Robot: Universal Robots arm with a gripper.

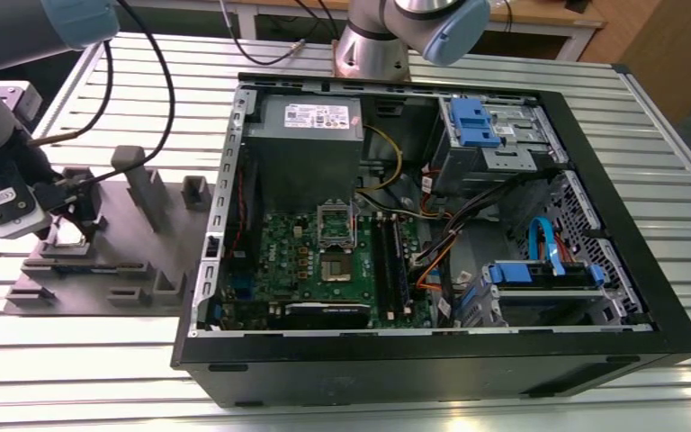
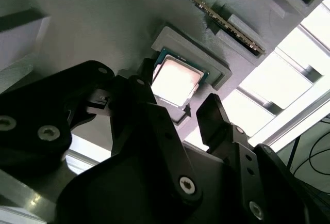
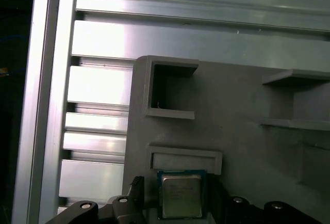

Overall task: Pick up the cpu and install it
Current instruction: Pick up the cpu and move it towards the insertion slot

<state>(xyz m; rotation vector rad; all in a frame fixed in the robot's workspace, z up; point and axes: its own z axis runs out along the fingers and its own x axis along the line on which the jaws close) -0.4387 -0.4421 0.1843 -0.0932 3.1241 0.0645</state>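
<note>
On the exterior view's left, the pincer (image 1: 76,225) is hanging low over a grey holder (image 1: 141,270) that is lying on the table (image 1: 82,360). In the second wrist view its two black fingers (image 2: 142,87) are standing apart, one on each side of the cpu (image 2: 176,82). The cpu is sitting flat in a little pocket of the holder, shiny side up. Further right, the black computer case (image 1: 442,360) is lying open, showing its square socket (image 1: 338,265).

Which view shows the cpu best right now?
First wrist view: the cpu lies square-on, unobstructed, in the grey fixture. The second wrist view has it glare-washed, partly behind the open gripper. In the exterior view it shows only small and glare-bright below the gripper.
</note>
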